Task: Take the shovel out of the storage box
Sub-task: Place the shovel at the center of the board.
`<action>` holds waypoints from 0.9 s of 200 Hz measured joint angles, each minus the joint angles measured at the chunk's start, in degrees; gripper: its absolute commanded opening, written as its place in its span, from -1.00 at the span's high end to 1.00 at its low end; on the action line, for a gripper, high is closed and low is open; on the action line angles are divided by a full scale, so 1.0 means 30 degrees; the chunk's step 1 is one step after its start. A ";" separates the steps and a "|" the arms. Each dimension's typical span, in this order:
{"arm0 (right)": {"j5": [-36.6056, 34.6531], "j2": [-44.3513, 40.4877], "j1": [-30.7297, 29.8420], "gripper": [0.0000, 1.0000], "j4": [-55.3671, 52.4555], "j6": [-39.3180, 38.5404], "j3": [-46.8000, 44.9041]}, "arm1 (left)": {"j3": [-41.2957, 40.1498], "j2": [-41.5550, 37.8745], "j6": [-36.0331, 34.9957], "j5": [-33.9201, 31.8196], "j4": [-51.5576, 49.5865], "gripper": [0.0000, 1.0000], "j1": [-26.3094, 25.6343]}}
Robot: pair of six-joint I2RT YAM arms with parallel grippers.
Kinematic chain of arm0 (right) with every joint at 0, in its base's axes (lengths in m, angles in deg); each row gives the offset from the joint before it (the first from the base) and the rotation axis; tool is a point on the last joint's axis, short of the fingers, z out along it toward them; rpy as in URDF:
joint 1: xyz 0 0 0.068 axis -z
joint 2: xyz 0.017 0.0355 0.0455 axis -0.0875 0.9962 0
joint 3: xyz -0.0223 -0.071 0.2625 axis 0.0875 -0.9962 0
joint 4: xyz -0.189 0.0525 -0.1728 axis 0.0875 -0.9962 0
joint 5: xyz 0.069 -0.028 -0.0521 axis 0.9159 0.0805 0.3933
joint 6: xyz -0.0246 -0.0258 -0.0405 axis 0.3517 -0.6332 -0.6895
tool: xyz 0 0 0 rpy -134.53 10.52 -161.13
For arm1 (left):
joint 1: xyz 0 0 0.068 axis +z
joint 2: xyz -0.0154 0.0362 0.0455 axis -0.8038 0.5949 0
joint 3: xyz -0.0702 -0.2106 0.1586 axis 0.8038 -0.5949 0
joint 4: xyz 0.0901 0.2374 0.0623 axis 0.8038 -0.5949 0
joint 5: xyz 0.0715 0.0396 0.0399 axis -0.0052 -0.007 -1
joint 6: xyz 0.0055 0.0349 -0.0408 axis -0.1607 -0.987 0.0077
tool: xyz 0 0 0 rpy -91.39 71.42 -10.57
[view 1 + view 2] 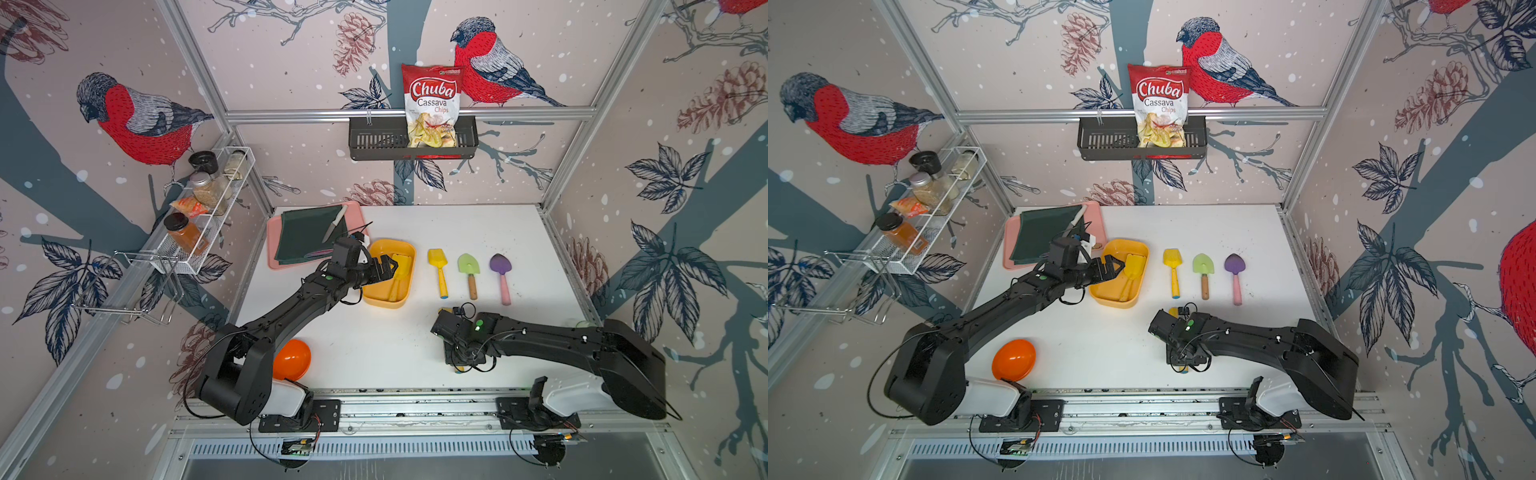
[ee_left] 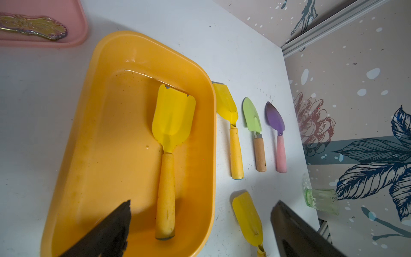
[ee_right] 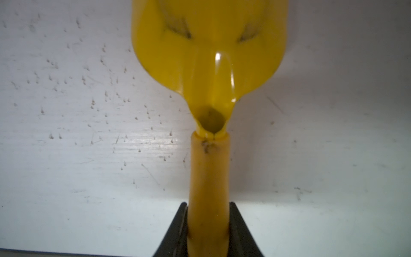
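both top views show the left gripper (image 1: 388,266) spread wide above the storage box (image 1: 390,304), the shovel (image 1: 400,272) lying flat inside. left wrist view: one finger (image 2: 111,229) hangs over the box floor, its mate beyond the rim, so a straight drop could strike the wall and shove the box. right wrist view: the right gripper (image 3: 208,207) pinches a spare yellow shovel (image 3: 208,169) by its handle (resting or lifted, unclear); swinging it risks a collision.

robot lab booth, aluminium frame (image 1: 291,115)
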 measured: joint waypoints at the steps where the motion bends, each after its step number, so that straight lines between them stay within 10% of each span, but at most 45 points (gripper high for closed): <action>1: -0.0007 0.0022 0.0007 0.61 0.0015 0.0000 0.0000 | 0.0000 0.0015 0.0000 0.0000 0.0000 -0.98 0.0000; 180: -0.0036 -0.1355 0.0168 -0.24 -0.0882 -0.0386 0.0707 | 0.3847 0.4167 -0.1749 -0.1559 -0.3381 -0.79 -0.1115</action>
